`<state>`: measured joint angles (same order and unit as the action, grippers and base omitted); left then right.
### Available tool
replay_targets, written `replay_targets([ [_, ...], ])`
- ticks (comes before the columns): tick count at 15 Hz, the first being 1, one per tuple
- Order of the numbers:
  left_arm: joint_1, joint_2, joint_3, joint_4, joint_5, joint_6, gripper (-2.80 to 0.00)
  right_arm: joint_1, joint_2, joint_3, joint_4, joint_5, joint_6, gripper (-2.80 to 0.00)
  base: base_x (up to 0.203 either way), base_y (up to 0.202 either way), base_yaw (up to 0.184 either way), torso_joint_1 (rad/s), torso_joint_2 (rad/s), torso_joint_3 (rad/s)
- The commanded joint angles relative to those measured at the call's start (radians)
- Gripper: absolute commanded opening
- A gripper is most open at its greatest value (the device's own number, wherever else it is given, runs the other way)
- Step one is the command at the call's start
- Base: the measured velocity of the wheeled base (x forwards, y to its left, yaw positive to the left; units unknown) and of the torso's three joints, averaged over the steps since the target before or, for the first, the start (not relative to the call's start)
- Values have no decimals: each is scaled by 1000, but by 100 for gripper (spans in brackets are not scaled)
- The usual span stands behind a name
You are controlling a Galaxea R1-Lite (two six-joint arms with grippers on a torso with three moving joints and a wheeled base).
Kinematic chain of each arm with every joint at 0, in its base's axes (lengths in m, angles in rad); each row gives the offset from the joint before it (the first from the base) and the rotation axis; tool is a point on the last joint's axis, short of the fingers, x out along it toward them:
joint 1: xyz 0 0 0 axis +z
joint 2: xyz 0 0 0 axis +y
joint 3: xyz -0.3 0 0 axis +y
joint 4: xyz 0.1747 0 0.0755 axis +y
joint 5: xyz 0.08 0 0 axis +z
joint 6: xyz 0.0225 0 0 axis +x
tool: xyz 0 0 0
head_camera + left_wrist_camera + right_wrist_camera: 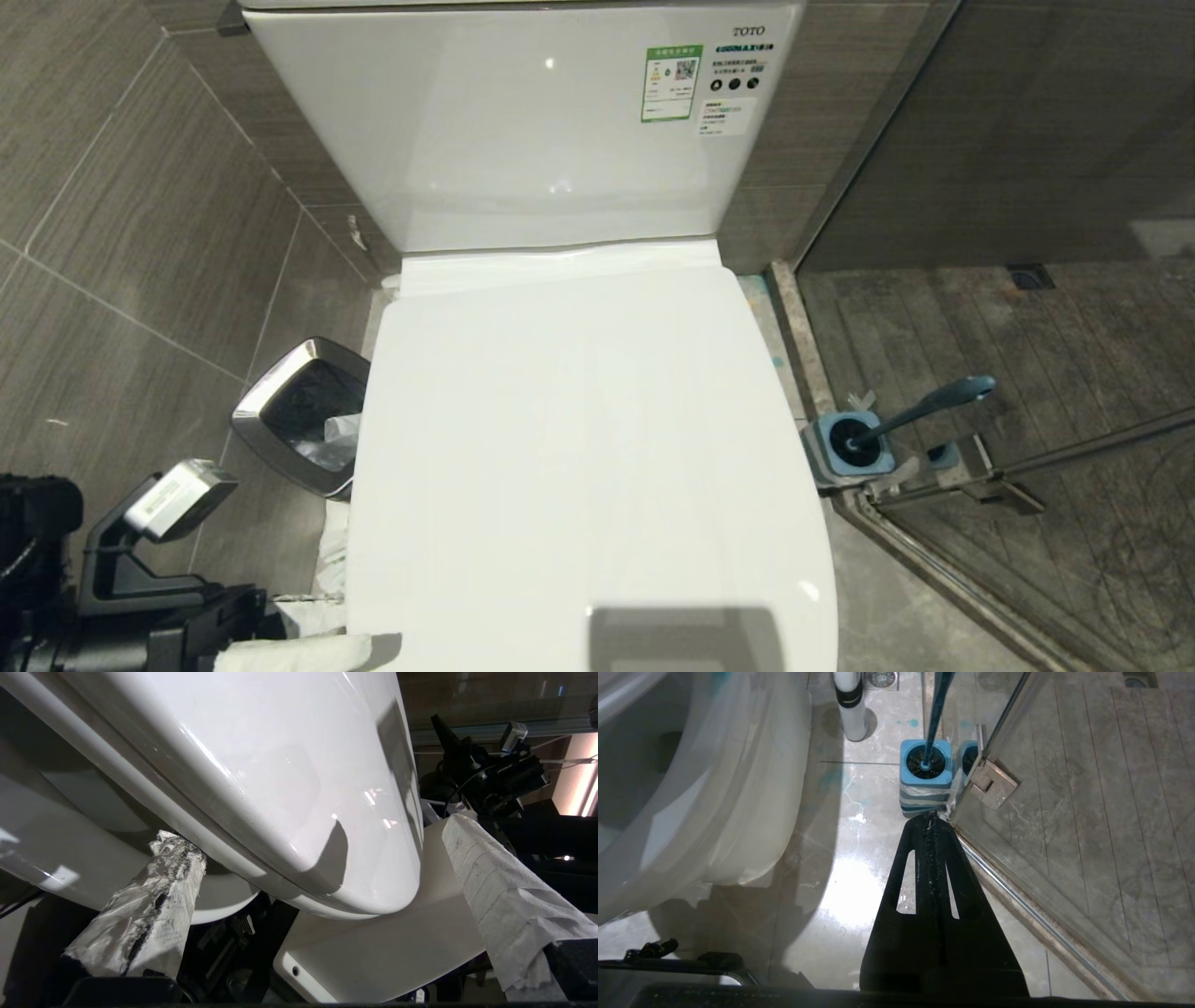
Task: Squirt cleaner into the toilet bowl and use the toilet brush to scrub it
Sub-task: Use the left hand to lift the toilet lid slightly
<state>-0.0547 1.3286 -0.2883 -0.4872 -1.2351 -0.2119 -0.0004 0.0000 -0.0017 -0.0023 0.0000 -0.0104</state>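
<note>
Paper-wrapped and spread wide, our left pincer [322, 891] sits at the partly raised lid's [579, 448] front left corner, our right pincer [930, 817] hangs pressed together above the floor, and farther off the brush [920, 411] stands in its holder [845, 448] right of the toilet.

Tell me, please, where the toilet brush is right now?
In the head view, the toilet brush stands in its square blue-grey holder on the floor right of the toilet, beside the glass door's hinge.
</note>
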Motion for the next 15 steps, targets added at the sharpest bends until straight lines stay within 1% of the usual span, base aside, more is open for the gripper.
replay_targets([
  [1,1,-58,1,-7,10,-7,0,0,0,0,-1,0,0,-280,0,0,0,0,0,0],
  [4,1,-117,1,18,13,-36,0,0,0,0,-1,0,0,-280,0,0,0,0,0,0],
  [8,1,-184,1,77,24,-43,0,0,0,0,-1,0,0,-280,0,0,0,0,0,0],
  [10,1,-198,1,78,42,-44,0,0,0,0,-1,0,0,-280,0,0,0,0,0,0],
  [15,4,-221,0,79,63,-49,0,0,0,0,-1,0,0,-280,0,0,0,0,0,0],
])
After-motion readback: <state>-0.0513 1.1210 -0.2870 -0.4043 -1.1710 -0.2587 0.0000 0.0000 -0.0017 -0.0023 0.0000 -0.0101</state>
